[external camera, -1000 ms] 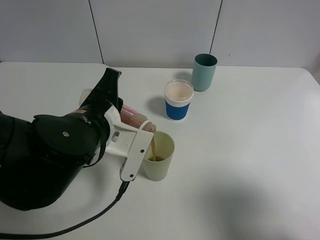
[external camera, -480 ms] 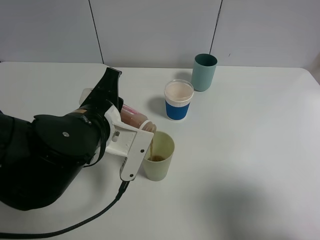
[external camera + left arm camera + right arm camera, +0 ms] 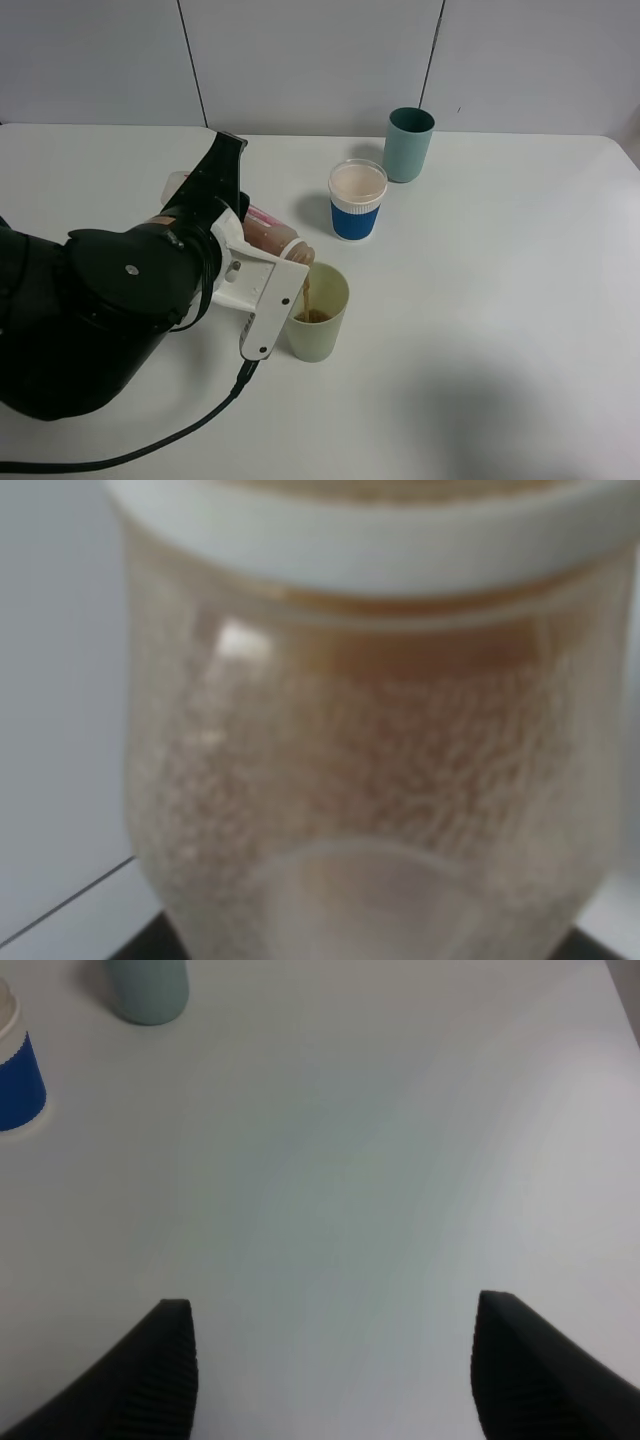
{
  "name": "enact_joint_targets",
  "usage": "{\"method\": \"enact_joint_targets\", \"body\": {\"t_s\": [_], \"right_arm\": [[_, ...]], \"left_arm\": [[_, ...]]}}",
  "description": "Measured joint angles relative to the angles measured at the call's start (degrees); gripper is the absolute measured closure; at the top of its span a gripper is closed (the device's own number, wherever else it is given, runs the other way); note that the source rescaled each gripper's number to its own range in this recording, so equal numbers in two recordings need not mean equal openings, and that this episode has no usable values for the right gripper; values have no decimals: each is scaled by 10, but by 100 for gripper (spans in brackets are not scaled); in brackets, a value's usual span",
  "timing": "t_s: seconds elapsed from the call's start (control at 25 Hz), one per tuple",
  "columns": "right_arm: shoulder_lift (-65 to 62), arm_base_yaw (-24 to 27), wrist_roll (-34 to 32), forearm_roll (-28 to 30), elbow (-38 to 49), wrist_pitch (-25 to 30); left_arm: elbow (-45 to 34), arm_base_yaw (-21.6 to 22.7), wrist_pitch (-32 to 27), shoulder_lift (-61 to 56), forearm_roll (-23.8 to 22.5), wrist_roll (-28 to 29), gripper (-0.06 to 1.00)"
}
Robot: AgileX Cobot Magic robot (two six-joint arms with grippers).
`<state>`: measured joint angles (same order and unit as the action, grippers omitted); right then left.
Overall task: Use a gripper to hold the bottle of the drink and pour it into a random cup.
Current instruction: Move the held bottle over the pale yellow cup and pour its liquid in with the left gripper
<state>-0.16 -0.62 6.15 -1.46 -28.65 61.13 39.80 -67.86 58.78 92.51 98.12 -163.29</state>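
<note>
Exterior high view: left gripper (image 3: 243, 246) clamped on tilted bottle (image 3: 272, 238), centre-left of frame, mouth above left rim of cup (image 3: 320, 312); drink (image 3: 306, 296) streamed in. Risk: stream hugged rim; sharper tilt or grip slip could spill onto table (image 3: 500, 300).

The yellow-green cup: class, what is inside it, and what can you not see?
Low inside the cup lies a pool of brown drink, fed by a thin stream from the tilted bottle. The cup's own wall hides how deep the pool is.
</note>
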Motion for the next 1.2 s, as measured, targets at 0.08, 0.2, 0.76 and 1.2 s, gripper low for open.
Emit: {"method": "enact_joint_targets", "body": {"t_s": [0.08, 0.2, 0.76, 1.2], "right_arm": [[0, 0, 0, 0, 0, 0], [0, 0, 0, 0, 0, 0], [0, 0, 0, 0, 0, 0], [0, 0, 0, 0, 0, 0]], "left_arm": [[0, 0, 0, 0, -2, 0, 94], [0, 0, 2, 0, -7, 0, 94], [0, 0, 8, 0, -22, -1, 94], [0, 0, 9, 0, -38, -1, 94]]}}
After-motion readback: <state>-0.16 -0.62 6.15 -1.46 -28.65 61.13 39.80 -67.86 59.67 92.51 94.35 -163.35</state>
